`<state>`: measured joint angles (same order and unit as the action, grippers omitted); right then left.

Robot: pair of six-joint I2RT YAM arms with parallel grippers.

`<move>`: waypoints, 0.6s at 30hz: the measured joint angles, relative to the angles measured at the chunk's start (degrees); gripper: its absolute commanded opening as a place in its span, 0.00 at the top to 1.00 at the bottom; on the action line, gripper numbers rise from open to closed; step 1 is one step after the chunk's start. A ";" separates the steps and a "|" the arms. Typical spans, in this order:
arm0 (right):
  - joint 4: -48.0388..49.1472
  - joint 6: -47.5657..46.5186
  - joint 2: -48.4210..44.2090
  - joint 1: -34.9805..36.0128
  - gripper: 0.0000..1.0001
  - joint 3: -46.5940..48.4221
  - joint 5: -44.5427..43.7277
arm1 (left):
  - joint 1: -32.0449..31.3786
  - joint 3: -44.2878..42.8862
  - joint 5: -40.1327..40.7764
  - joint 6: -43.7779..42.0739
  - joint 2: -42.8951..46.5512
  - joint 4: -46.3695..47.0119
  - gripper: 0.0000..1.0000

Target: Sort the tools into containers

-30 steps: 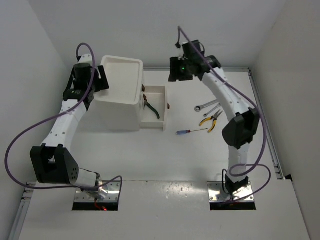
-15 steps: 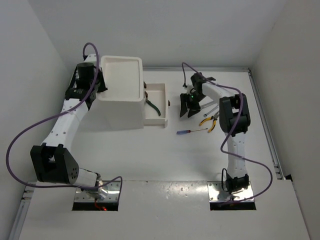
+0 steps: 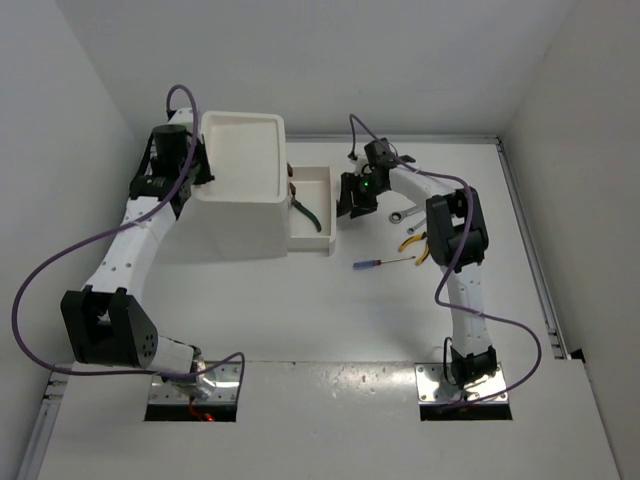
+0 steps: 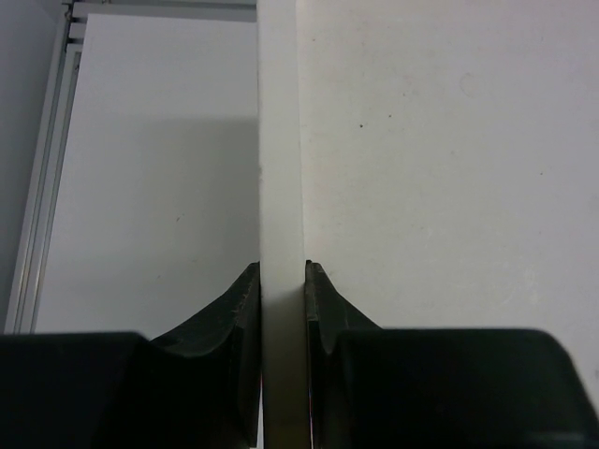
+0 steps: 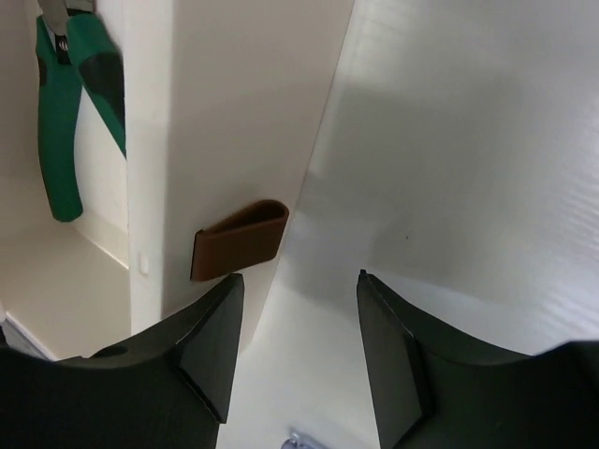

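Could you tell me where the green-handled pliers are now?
In the top view, the green-handled pliers lie in the open drawer of the cabinet, just left of the right gripper.

White cabinet [image 3: 235, 228], green-handled pliers [image 5: 64, 122], red-brown drawer handle [image 5: 240, 239], yellow-handled pliers [image 3: 413, 243]

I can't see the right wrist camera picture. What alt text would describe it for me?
Two dark fingers stand open just short of a brown handle on the front of an open white drawer. Green-handled pliers lie inside the drawer at upper left, and the white table fills the right side.
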<state>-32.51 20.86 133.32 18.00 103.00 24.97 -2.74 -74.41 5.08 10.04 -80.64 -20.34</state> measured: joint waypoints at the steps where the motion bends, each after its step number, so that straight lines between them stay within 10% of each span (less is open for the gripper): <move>1: 0.74 -0.11 0.24 -0.02 0.47 -0.02 0.33 | 0.00 0.00 -0.33 -0.28 0.00 0.04 1.00; 18: 9.38 -7.34 3.17 7.72 0.42 1.44 5.60 | 0.04 -0.42 -4.70 -4.22 -2.27 3.39 1.00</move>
<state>-23.14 13.52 136.49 25.71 104.44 30.57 -2.70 -74.83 0.38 5.82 -82.91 -16.95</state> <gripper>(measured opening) 0.574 0.239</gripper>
